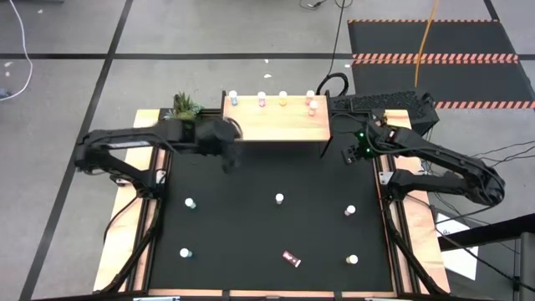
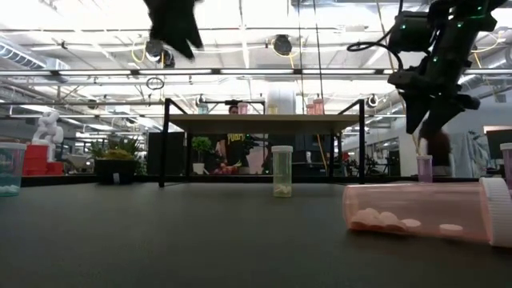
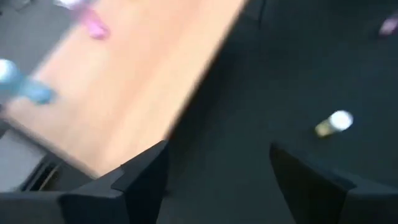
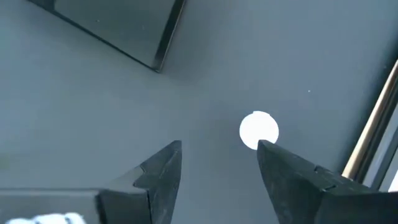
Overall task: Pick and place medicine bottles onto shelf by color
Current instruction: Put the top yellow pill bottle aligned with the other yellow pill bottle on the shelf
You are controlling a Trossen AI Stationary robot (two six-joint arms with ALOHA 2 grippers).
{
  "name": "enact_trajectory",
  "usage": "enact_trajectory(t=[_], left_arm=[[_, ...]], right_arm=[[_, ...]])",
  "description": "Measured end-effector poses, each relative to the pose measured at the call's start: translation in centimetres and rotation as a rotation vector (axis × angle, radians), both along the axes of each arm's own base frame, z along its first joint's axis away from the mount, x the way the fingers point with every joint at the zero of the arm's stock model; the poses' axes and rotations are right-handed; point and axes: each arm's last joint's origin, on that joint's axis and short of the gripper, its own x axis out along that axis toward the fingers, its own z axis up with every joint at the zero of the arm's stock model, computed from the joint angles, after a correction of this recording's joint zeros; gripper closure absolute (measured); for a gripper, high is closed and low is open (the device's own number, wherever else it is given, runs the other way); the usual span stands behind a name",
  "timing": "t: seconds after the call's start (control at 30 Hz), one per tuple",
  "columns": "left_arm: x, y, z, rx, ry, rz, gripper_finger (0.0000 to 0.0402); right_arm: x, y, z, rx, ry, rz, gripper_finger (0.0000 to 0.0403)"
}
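The wooden shelf (image 1: 276, 125) stands at the table's far edge. On its top stand a blue bottle (image 1: 233, 99), a pink one (image 1: 262, 99), a yellow one (image 1: 282, 99) and two pink ones (image 1: 311, 104). Several more bottles stand on the black mat, and a pink one (image 1: 291, 259) lies on its side near the front. My left gripper (image 1: 227, 160) (image 3: 217, 149) is open and empty, raised above the mat at the shelf's near left corner. My right gripper (image 1: 349, 155) (image 4: 219, 146) is open and empty, pointing down. A white-capped bottle (image 4: 259, 129) stands on the mat below it.
A small green plant (image 1: 185, 105) stands left of the shelf. Upright bottles stand on the mat at the left (image 1: 191, 203), middle (image 1: 279, 199) and right (image 1: 350, 211), and two nearer the front (image 1: 185, 252) (image 1: 352, 260). Wooden table rims border the mat.
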Motion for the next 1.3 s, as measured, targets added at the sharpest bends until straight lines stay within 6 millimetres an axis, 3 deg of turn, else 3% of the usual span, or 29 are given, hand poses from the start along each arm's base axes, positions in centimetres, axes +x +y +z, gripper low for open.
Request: enact_trajectory(t=[0.1,0.2,0.33,0.57,0.77,1.1,1.3], left_arm=[[-1.9,-0.1,4.0,0.060,-0.143,0.025,0.0128],[-4.2,-0.2,6.6,0.156,-0.263,0.061,0.0128],[-6.4,-0.1,8.0,0.190,-0.352,0.089,0.0128],[-6.7,0.0,8.0,0.167,-0.367,0.119,0.0128],[-6.1,0.1,7.6,0.162,-0.336,0.113,0.0128],[-6.6,-0.5,6.5,0.141,-0.207,0.066,0.0128],[-6.8,-0.5,6.4,0.167,-0.163,0.031,0.0128]], right_arm=[[-0.1,0.1,0.2,-0.013,-0.017,-0.001,0.0200],[0.0,-0.1,0.4,-0.037,-0.046,-0.001,0.0200],[0.2,-0.2,0.6,-0.056,-0.069,0.002,0.0200],[0.4,0.1,0.7,-0.021,-0.109,0.010,0.0200],[2.4,1.4,1.5,0.036,-0.303,0.172,0.0200],[6.5,6.5,2.3,0.060,-0.492,0.426,0.0200],[11.0,10.9,0.5,-0.020,-0.532,0.683,0.0200]])
